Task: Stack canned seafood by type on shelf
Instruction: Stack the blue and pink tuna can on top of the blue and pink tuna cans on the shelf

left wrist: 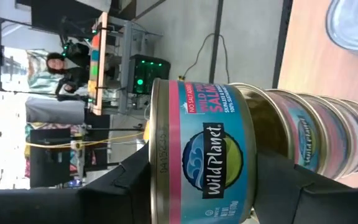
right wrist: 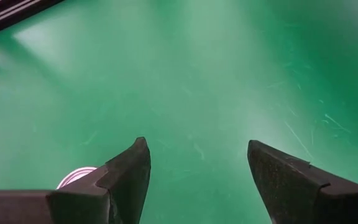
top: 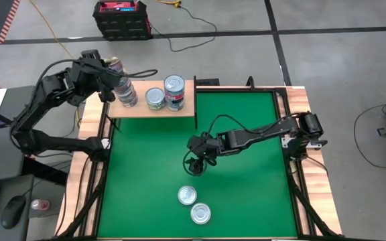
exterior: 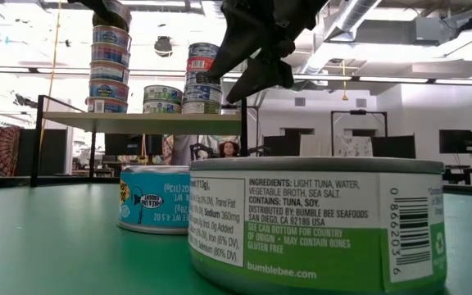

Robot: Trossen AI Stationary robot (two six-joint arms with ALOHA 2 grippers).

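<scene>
- Canned seafood sits in three upright piles on the flat light-wood shelf board (top: 154,108), and two more round tins lie loose on the green mat (top: 246,167).
- Tallest pile (top: 124,90): the low view shows about five bluish-labelled tins, flat faces level and axis vertical. The left gripper (top: 107,75) has its jaws clamped on the top Wild Planet salmon tin (left wrist: 207,155), one dark finger on each side of the label.
- Second pile (top: 173,91), farthest along the shelf from those jaws: several blue, red and white labelled tins, silver lid up; the exact count cannot be told.
- Third pile (top: 155,98), between the other two: two green-labelled tins.
- Right gripper (top: 197,159) hangs over the mat with jaws apart and nothing between them.
- Two silver-lidded loose tins (top: 187,195) (top: 200,213) lie flat near each other, beyond the right jaws toward the mat's near edge.
</scene>
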